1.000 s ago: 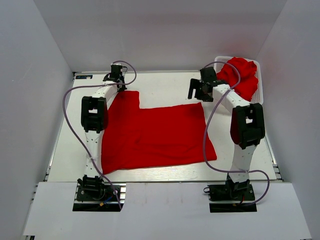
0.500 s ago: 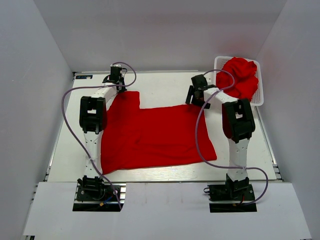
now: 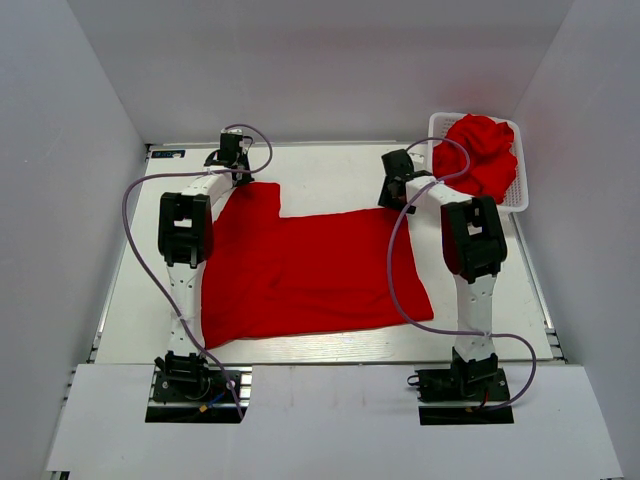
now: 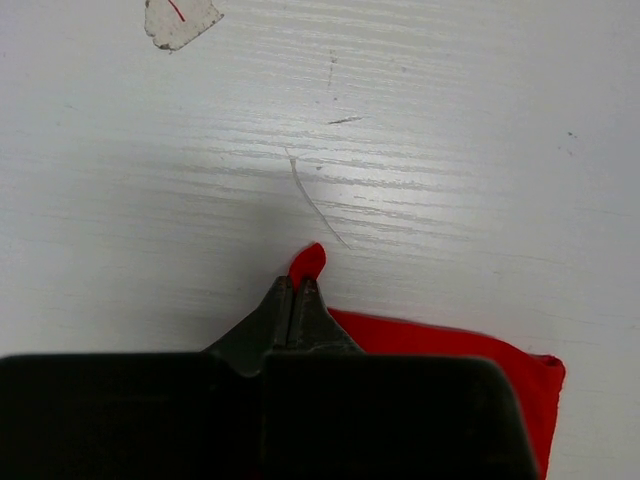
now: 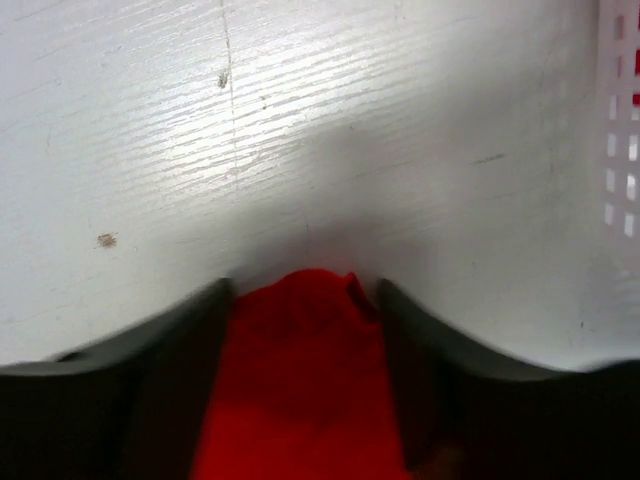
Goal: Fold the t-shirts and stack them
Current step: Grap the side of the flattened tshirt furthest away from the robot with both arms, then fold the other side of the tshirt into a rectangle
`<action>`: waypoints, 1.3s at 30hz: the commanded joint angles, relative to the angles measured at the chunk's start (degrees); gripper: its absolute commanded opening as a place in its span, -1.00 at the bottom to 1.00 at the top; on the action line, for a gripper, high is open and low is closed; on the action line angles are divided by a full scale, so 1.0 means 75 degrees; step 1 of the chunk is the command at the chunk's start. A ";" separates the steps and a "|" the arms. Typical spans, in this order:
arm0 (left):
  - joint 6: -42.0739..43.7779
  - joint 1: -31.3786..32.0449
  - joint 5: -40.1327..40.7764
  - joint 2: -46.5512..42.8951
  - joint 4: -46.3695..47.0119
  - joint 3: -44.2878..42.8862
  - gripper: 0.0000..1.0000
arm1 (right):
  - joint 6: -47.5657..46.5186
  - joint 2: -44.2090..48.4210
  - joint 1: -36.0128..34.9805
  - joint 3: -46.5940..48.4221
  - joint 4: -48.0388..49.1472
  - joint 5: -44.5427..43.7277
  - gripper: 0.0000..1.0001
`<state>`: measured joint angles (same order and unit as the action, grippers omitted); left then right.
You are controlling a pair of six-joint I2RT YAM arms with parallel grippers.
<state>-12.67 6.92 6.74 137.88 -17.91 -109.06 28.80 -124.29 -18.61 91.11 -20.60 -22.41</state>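
Found the left claw (image 4: 295,290) clenched tight on a nub of plain bright red soft cloth, at the back corner of the spread short-sleeved t-shirt (image 3: 300,270) lying farthest from the white plastic lattice basket (image 3: 522,198). Saw a small red tip poking out past the closed fingertips, down against the scuffed white worktop (image 4: 400,120).

Found the right claw (image 5: 305,300) brought away from the basket since a second ago and lowered onto the shirt's corner nearest the basket. Noted its jaws apart, astride a raised bunch of red cloth, narrower than a moment before but not yet pinching. Counted it as released.

Spotted the rest of the red t-shirts (image 3: 482,150) heaped inside the basket, untouched. Saw the spread shirt lying flat beside the basket, in the same place as before.

Judged the second grip to be just under way. Expected both corners of that edge to be held soon, ready for drawing the edge over toward the opposite hem as a first fold. Judged the task barely begun, with no folded stack anywhere in view. Reckoned on a risk of catching only one layer in the right jaws, or of slipping off the bunch during closing.
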 commanded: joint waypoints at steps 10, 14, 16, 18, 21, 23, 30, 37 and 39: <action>0.0154 0.0039 -0.0465 -0.1097 -0.0472 0.0640 -1.00 | -0.0277 -0.0081 0.0020 -0.0394 0.0824 0.0165 -1.00; 0.0154 0.0121 -0.0280 -0.1916 -0.0401 0.1344 -1.00 | -0.0639 0.0410 0.0009 -0.0862 0.1315 0.0352 -1.00; 0.0154 0.0203 -0.0208 -0.2351 -0.0203 0.2023 -1.00 | -0.0710 0.0715 -0.0038 -0.1131 0.1422 0.0387 -1.00; 0.0038 0.0203 -0.0290 -0.3075 0.0008 0.2840 -1.00 | -0.0874 0.1089 -0.0050 -0.1400 0.1563 0.0468 -1.00; -0.0197 0.0203 -0.0383 -0.3839 0.0103 0.3953 -1.00 | -0.1085 0.1395 -0.0050 -0.2101 0.1971 0.0679 -1.00; -0.0339 0.0273 -0.0640 -0.4624 0.0266 0.4507 -1.00 | -0.1144 0.1852 -0.0073 -0.2315 0.2078 0.0820 -1.00; -0.1017 0.0343 -0.1366 -0.6793 0.0361 0.7062 -1.00 | -0.1332 0.2603 -0.0120 -0.3194 0.2313 0.1055 -1.00; -0.1452 0.0496 -0.1451 -0.8409 -0.0798 0.8106 -1.00 | -0.1484 0.3223 -0.0050 -0.3675 0.2278 0.0786 -1.00; -0.1650 0.0496 -0.1356 -0.9229 -0.1241 0.8423 -1.00 | -0.1508 0.3352 -0.0062 -0.3722 0.2173 0.0774 -1.00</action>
<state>-22.20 10.33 -3.09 76.71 -21.76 -47.59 18.81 -102.48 -19.29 63.59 -5.50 -15.29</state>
